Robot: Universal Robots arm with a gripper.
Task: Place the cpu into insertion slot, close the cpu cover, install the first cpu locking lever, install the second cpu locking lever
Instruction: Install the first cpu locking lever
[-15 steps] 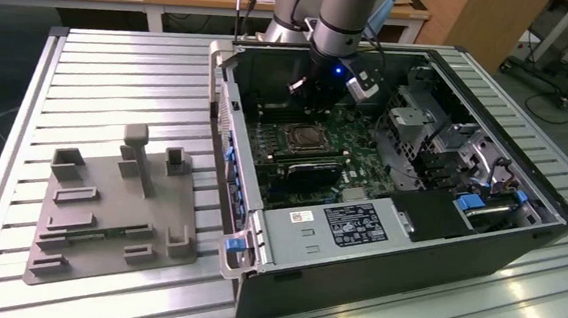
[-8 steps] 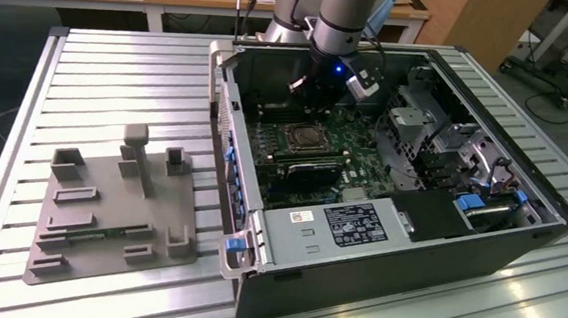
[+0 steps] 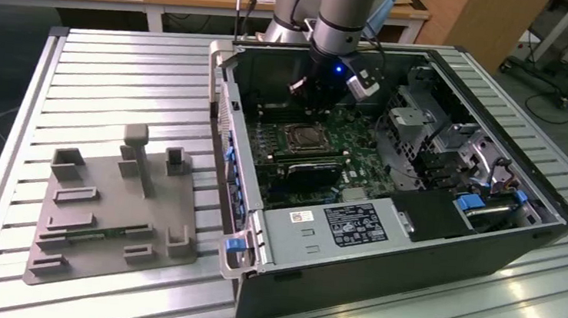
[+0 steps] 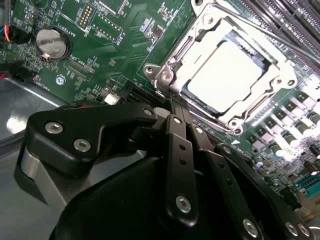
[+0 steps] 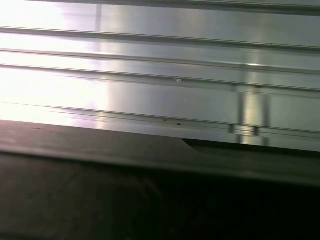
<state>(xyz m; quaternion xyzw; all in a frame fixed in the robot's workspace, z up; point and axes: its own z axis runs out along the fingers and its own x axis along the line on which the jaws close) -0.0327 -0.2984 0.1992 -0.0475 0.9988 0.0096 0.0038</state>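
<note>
The cpu [image 4: 227, 75] is sitting flat in the insertion slot [image 4: 200, 102], w/ the cpu cover [image 4: 207, 22] lying down around it as a silvery frame, chip top showing thru the cut-out. The gripper [image 4: 172, 107] is hanging just beside the socket's near corner, fingers [image 4: 179, 150] drawn together to a thin black blade w/ nothing btwn them. In the exterior view the gripper [image 3: 321, 93] is reaching down into the open computer case [image 3: 524, 242], above the motherboard [image 4: 100, 55]. Handling guess: chip is light, stiff, slick on top, fragile underneath, so probably best left alone now; cover is thin springy sheet metal, and the locking levers look like stiff wire, prob. best pushed at the free end, not gripped. Room is looking tight: memory slots [image 4: 290, 20] on one side, small capacitors [image 4: 280, 132] crowding the other, case walls close around.
</note>
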